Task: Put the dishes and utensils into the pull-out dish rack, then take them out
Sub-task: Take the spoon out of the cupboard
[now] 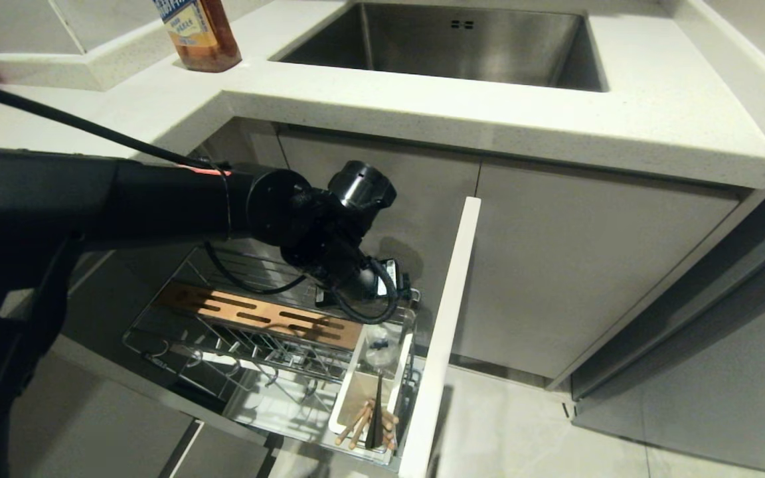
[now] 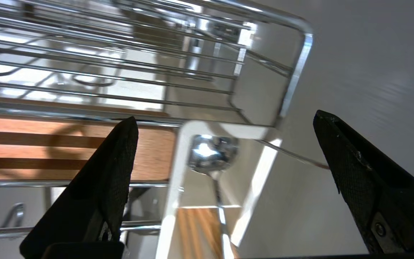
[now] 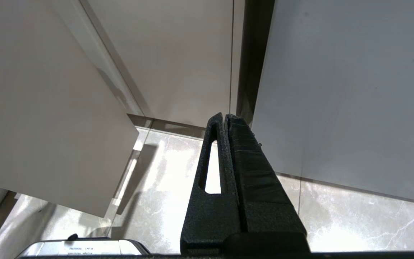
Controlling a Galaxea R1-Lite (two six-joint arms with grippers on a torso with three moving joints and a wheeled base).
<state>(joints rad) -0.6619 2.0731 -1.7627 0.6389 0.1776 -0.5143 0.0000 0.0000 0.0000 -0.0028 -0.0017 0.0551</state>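
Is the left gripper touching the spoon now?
Apart. In the left wrist view the left gripper is open, and the spoon stands clear between its fingers.

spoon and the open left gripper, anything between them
Nothing: in the left wrist view the spoon stands in the utensil holder below the left gripper, gap bare.

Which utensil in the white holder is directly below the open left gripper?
The metal spoon, its shiny bowl upward between the left gripper fingers; the wooden chopsticks stand in the nearer compartment.
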